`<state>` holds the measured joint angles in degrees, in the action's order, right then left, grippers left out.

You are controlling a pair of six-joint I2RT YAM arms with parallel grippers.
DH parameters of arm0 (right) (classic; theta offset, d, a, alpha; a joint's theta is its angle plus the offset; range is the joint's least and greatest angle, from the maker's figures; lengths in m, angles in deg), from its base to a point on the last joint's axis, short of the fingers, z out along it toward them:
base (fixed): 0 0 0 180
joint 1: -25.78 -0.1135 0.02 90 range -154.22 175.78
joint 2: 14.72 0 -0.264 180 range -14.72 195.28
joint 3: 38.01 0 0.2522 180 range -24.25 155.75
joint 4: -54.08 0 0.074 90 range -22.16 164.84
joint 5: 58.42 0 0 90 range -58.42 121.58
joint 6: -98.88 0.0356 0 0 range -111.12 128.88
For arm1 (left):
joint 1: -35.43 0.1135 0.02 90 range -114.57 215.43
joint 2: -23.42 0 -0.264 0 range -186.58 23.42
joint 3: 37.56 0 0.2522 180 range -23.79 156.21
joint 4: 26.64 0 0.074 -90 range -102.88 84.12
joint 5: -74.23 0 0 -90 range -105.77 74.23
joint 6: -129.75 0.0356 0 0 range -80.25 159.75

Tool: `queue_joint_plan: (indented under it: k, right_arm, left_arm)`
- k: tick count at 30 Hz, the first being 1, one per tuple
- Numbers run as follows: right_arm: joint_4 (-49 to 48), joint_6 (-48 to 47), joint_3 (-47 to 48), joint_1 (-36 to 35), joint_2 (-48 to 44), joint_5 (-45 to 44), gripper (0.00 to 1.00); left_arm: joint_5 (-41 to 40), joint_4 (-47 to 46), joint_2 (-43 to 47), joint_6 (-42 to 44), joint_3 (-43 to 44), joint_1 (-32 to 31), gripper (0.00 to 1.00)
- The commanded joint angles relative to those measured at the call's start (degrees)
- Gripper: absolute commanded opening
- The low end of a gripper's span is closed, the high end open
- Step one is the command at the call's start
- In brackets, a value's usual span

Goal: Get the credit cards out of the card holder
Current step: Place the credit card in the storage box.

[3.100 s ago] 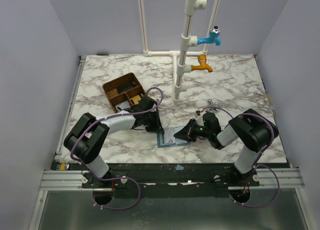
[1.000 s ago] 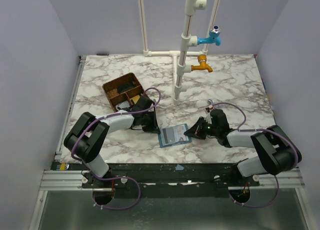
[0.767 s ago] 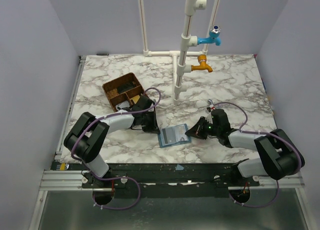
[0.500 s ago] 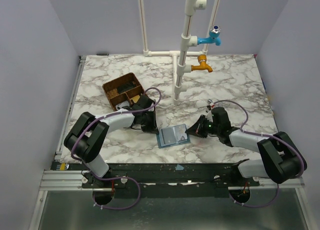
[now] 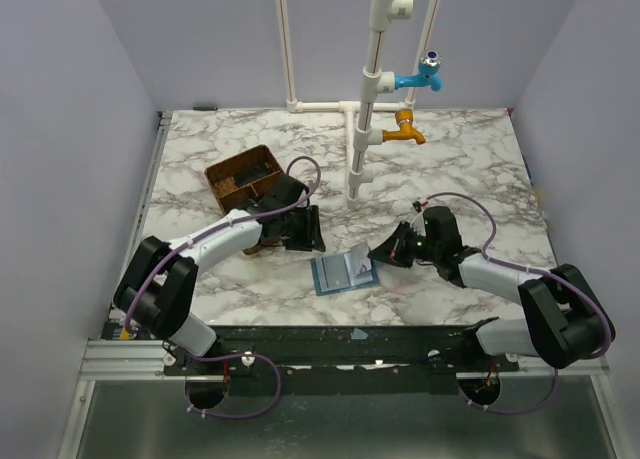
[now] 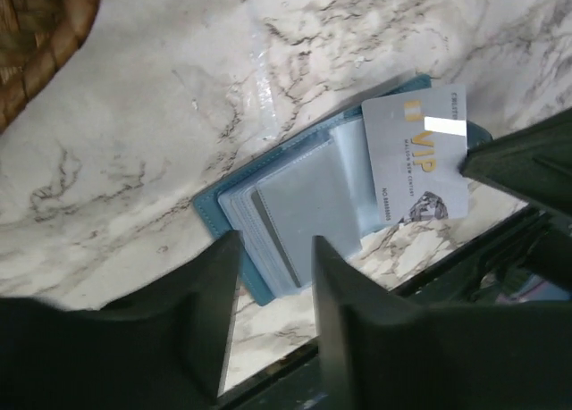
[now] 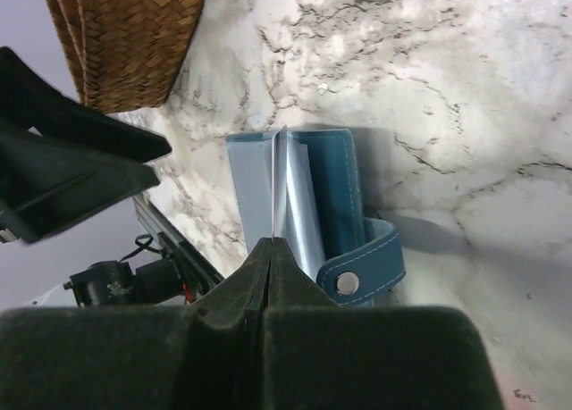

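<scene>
The marble worktop (image 5: 470,169) carries a white pipe stand (image 5: 365,99) with two taps near its far edge. A brown woven tray (image 5: 240,174) sits toward the left edge, its near corner covered by the left arm (image 5: 225,234). The left wrist view shows only a corner of the tray.

The card holder (image 5: 335,272) lies open and flat close to the near edge, about midway along it. From the left wrist, the dark fingers cut off the near side of the card holder (image 6: 295,209). One credit card (image 6: 416,155) with gold "VIP" lettering stands out at its right end. I cannot tell whether the card's left edge is still tucked in a clear sleeve. From the right wrist that credit card (image 7: 274,196) is only a thin line seen edge-on above the card holder (image 7: 335,191), so its face cannot be read there.

The left arm stretches low from the near left corner, and the left jaws stand apart over the holder's left side, holding nothing. The right arm (image 5: 480,269) lies low along the near edge. The right jaws are pressed together on the card's right edge.

Half a second ago the left arm was in much the same pose, and the left jaws sat lower and shut. They have since come apart. The holder has hardly moved, and the card now stands clear of its face.
</scene>
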<state>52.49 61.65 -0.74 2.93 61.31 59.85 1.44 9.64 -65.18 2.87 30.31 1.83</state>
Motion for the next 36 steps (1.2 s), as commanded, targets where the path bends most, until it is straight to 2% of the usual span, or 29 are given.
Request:
queue_joint_plan:
  k: [1, 2, 3, 4, 5, 9, 23, 26, 30, 34, 36]
  right_arm:
    - [0.2, 2.1, 2.4, 0.3, -1.5, 3.5, 0.01]
    - [0.1, 2.4, 2.6, 0.2, -1.8, 3.8, 0.01]
    - [0.1, 2.8, 3.0, 0.2, -2.1, 4.3, 0.01]
    - [-0.1, 3.2, 3.4, 0.2, -2.3, 4.7, 0.01]
    - [-0.2, 3.5, 3.8, 0.2, -2.5, 5.3, 0.01]
    - [-1.1, 5.3, 5.0, 0.2, -3.4, 6.9, 0.01]
    - [-13.1, 16.9, 5.4, 0.2, -4.6, 14.1, 0.01]
    - [-15.8, 19.1, 5.2, 0.2, -4.2, 15.4, 0.01]
    - [-16.9, 20.1, 5.3, 0.2, -4.2, 16.1, 0.01]
    - [-17.0, 20.0, 5.1, 0.2, -4.1, 16.4, 0.01]
    - [-16.8, 19.8, 4.9, 0.2, -4.2, 16.4, 0.01]
  left_arm:
    - [2.2, -0.1, 4.1, 0.5, 0.9, 0.1, 0.63]
    - [3.1, -0.9, 4.8, 0.2, 0.5, 0.1, 0.78]
    - [4.1, -1.7, 5.4, -0.1, 0.2, 0.1, 0.87]
    - [5.0, -2.2, 6.0, -0.6, -0.1, 0.0, 0.93]
    - [5.6, -2.9, 6.3, -1.0, -0.4, 0.1, 0.94]
    - [8.4, -5.4, 7.5, -3.1, -1.5, 0.1, 0.95]
    - [23.5, -26.1, 9.3, -18.2, -8.8, 1.8, 0.94]
    - [25.7, -31.5, 9.1, -22.4, -10.5, 2.1, 0.88]
    - [27.5, -37.0, 8.7, -26.2, -11.8, 2.2, 0.74]
    - [28.4, -39.6, 8.5, -28.2, -12.2, 2.3, 0.50]
    - [28.7, -40.4, 8.3, -28.7, -12.3, 2.4, 0.35]
